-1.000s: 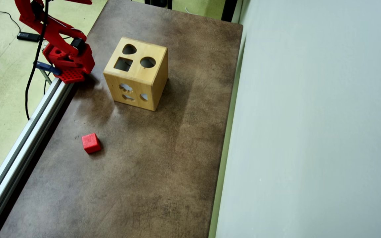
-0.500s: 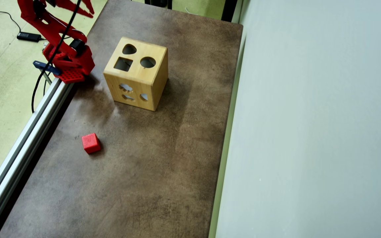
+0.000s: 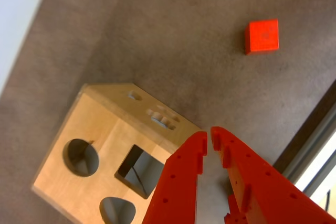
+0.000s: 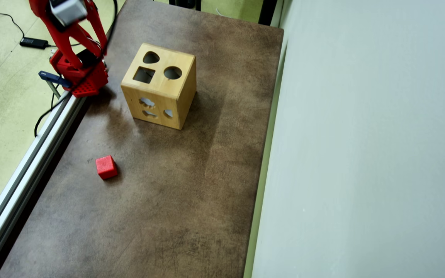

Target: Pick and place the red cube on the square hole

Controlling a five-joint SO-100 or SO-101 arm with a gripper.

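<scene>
On the mottled brown surface (image 4: 176, 193), the small matte red cube (image 4: 106, 167) sat alone, well apart from the light wooden shape-sorter box (image 4: 160, 85) and its dark square hole (image 4: 144, 75). Above the box, the red fingers (image 3: 209, 139) were nearly pressed together, empty; they needed to spread wide before descending squarely over the cube's flat sides

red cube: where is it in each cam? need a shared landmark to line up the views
Wrist view: the red cube is upper right, lying on the brown table, apart from the wooden box at lower left.
Overhead view: the red cube is left of centre, below the wooden box, near the table's left edge.
Shared landmark: the square hole in the top of the box.
</scene>
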